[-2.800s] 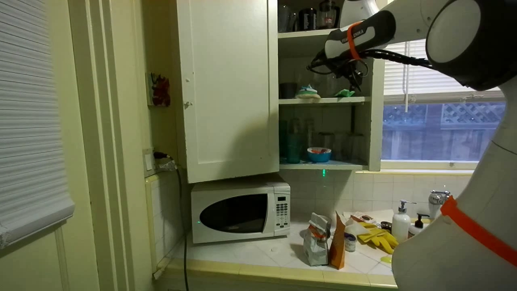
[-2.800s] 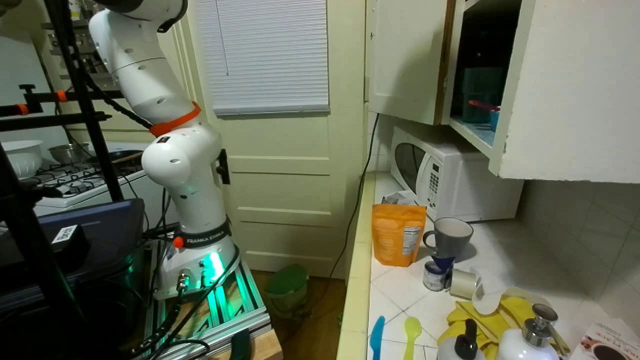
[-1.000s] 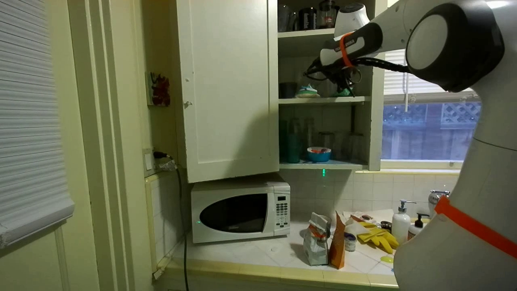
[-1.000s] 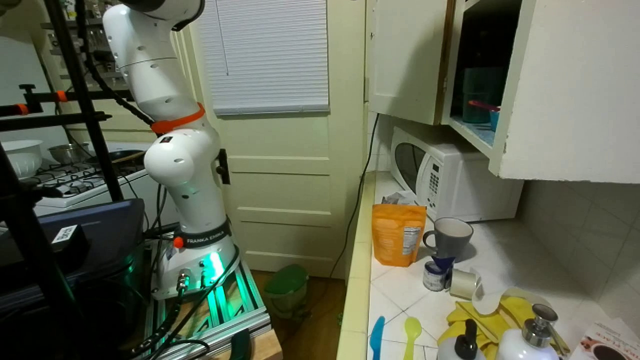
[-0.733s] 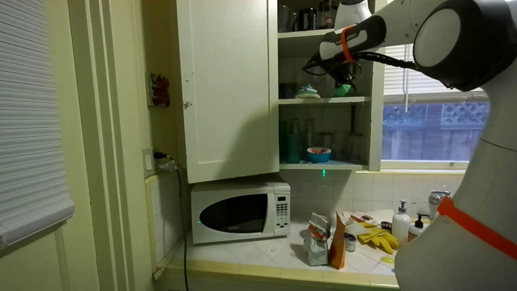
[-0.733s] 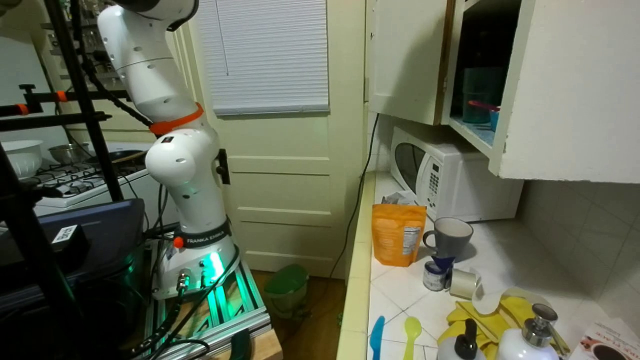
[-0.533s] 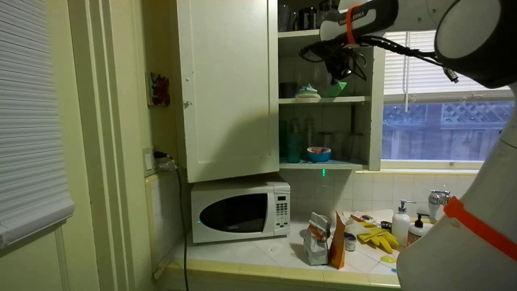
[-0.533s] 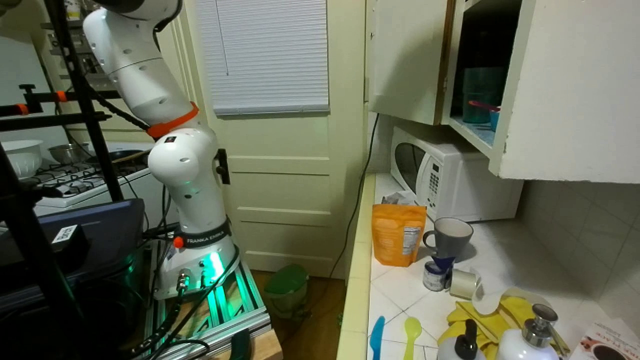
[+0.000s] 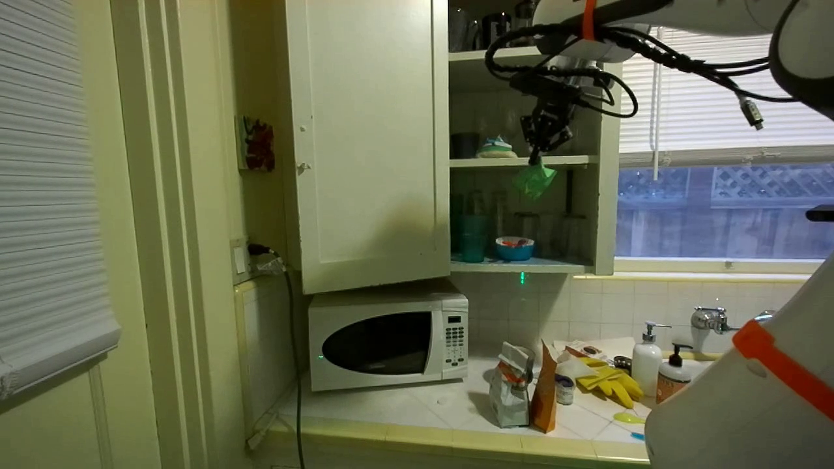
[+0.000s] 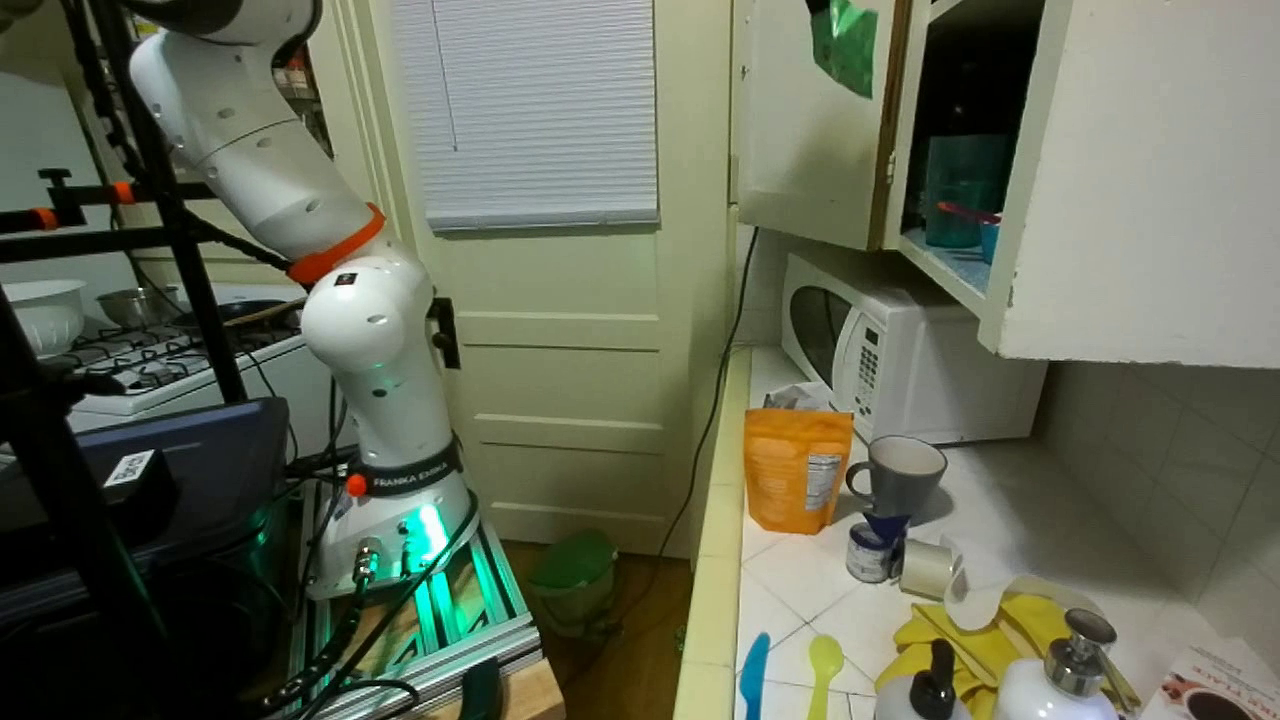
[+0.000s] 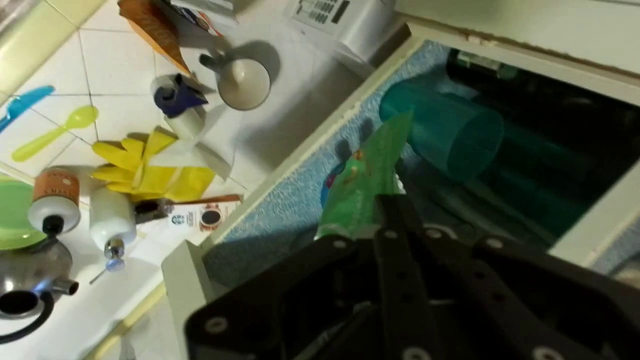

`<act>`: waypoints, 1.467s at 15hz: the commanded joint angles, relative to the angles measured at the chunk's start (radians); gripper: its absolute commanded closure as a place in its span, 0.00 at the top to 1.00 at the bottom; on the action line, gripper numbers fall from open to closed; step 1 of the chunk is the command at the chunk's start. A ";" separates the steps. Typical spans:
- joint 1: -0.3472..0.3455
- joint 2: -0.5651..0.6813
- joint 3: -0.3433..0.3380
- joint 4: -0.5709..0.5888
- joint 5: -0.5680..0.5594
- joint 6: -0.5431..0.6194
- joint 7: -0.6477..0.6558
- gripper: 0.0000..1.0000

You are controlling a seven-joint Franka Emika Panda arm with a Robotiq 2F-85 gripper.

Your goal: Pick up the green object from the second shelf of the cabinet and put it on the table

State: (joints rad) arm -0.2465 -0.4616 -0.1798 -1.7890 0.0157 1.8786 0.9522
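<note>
A crumpled light-green object point(image 9: 535, 181) hangs from my gripper point(image 9: 534, 160), whose fingers are shut on its upper edge. In an exterior view it overlaps the cabinet point(image 9: 606, 195) opening, just under the line of the second shelf point(image 9: 472, 163). At the top of an exterior view the same green object point(image 10: 846, 50) shows against the cabinet door, with only a dark tip of the gripper beside it. The wrist view has the green object point(image 11: 367, 175) sticking out past the fingers point(image 11: 392, 207). Well below lies the table point(image 9: 417, 407), a white tiled countertop.
On the countertop stand a microwave point(image 9: 391, 342), an orange bag point(image 10: 797, 470), a grey mug point(image 10: 903, 475), yellow gloves point(image 9: 609, 381), pump bottles point(image 9: 646, 361), a yellow-green spoon point(image 10: 825, 670) and a blue knife point(image 10: 755, 672). The lower shelf holds a teal bowl point(image 9: 515, 249) and cups. The cabinet door point(image 9: 371, 150) is swung wide.
The green object has left the second shelf in the gripper's hold and come out of the cabinet. It now hangs lower in an exterior view. The arm has drawn back and the gripper tilted downward.
</note>
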 commanded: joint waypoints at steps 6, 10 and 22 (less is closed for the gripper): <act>-0.026 0.184 -0.083 -0.018 0.126 -0.134 -0.203 0.00; -0.031 0.198 -0.079 -0.012 0.125 -0.143 -0.209 0.01; 0.086 0.485 0.033 -0.071 0.157 -0.240 -0.450 0.00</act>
State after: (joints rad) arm -0.1769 -0.0709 -0.1544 -1.8854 0.1451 1.6824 0.5885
